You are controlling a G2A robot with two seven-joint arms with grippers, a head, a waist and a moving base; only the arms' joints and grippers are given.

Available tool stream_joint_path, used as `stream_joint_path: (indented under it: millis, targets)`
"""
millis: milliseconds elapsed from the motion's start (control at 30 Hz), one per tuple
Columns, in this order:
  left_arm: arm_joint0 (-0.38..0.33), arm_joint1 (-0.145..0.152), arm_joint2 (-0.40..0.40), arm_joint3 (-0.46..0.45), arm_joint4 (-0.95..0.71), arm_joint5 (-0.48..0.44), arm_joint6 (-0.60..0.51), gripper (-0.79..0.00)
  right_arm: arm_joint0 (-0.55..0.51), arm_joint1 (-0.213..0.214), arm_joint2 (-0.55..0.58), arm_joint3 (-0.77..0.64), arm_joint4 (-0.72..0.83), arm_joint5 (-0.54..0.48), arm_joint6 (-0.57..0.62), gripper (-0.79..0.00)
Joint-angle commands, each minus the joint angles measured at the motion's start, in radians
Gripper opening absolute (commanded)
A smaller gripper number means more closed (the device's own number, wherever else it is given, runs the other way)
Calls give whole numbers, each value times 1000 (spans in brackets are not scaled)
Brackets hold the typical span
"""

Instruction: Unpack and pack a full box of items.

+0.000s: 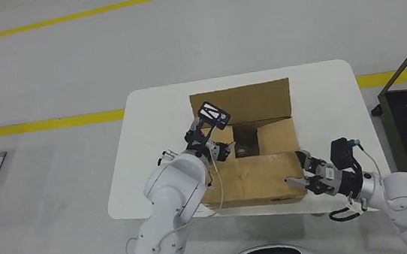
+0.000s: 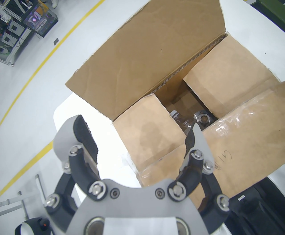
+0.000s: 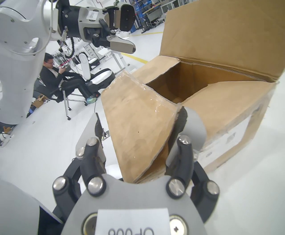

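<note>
Box [image 1: 254, 144] sits open on the table [image 1: 150, 125], far flap [image 1: 242, 100] upright, the taped near flap [image 3: 138, 133] slanting over the mouth. My right gripper [image 3: 140, 115] stands wide astride that flap's corner; one pad [image 3: 181, 118] may be touching the cardboard, though I can't be sure. My left gripper [image 2: 135, 124], also wide and empty, hangs above the left end flap [image 2: 151, 138]. Items [image 2: 201, 118] lie deep in the gap just beyond it, nearer my left gripper; I judge the near flap wants folding outward first.
</note>
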Motion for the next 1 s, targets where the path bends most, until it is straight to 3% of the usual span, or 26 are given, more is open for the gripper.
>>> stream_joint_path:
  millis: [0,33,133,333,400,467,567,733,967]
  targets:
    - [0,0,-1,1,-1,2,1,0,1,5,1,1,25,-25,30,-742]
    - [-1,1,-1,2,-1,2,2,0,-5,7,-8,4,57,-54,47,-785]
    - [-1,1,-2,4,-2,2,4,0,-5,20,-2,3,136,-101,109,-785]
    - [-6,2,-2,8,-3,-1,8,0,-6,32,-4,6,181,-55,170,-785]
    - [-7,3,-3,10,-3,-1,10,0,-3,35,-14,2,203,-52,189,-739]
    - [-8,3,-3,10,-2,-1,12,0,-3,39,-29,1,232,-36,217,-742]
    - [-10,4,-4,10,0,-1,14,0,6,44,-43,-4,252,-20,261,-548]
    - [-9,5,-5,9,3,5,14,0,24,54,-57,-1,292,22,332,-446]
    - [-3,7,-6,4,16,10,17,0,46,63,-88,-2,340,67,391,-529]
